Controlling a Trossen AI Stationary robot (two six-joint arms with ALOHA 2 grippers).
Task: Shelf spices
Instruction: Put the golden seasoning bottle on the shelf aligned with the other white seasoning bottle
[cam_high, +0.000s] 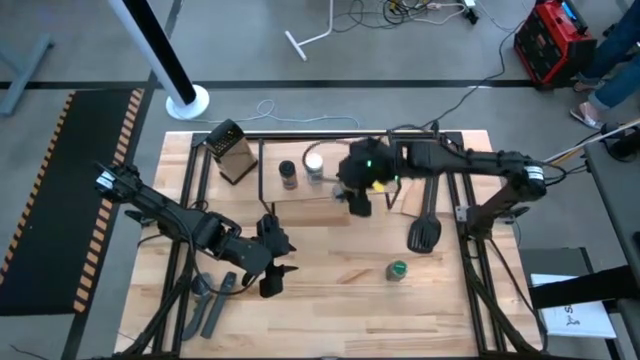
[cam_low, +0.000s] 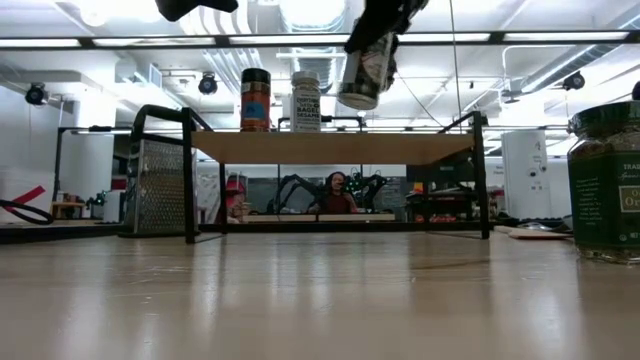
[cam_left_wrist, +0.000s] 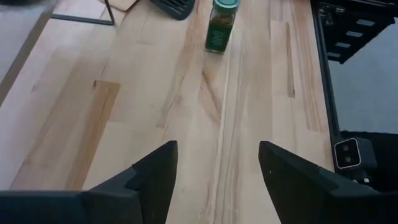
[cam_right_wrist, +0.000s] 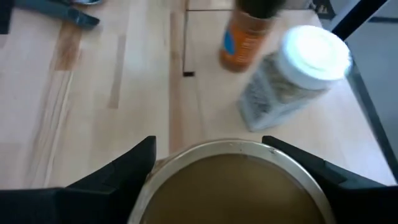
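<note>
My right gripper (cam_high: 358, 200) is shut on a tan-topped spice jar (cam_low: 365, 68) and holds it in the air above the shelf (cam_low: 330, 148), a light-wood board on black legs. On that board stand a black-topped orange jar (cam_low: 255, 100) and a white-topped jar (cam_low: 306, 101). The green jar (cam_high: 398, 271) stands upright on the table in front of the shelf. My left gripper (cam_high: 278, 260) hovers open over the near-left part of the table, with the green jar (cam_left_wrist: 221, 25) well ahead of its fingers. My right gripper (cam_right_wrist: 208, 144) pinches the tan-topped jar between its two fingers, one on each side of the jar's body. The jar's round tan end with a metal rim (cam_right_wrist: 233, 186) faces the wrist camera. The jar is lifted clear and hangs tilted below the fingers, above the shelf board.
A dark metal box grater (cam_high: 232, 152) stands at the shelf's left end. A black spatula (cam_high: 424, 225) lies to the right of the shelf, and grey tools (cam_high: 210, 300) lie near the table's near-left corner. Bare wood (cam_high: 330, 270) lies between the shelf and the near edge.
</note>
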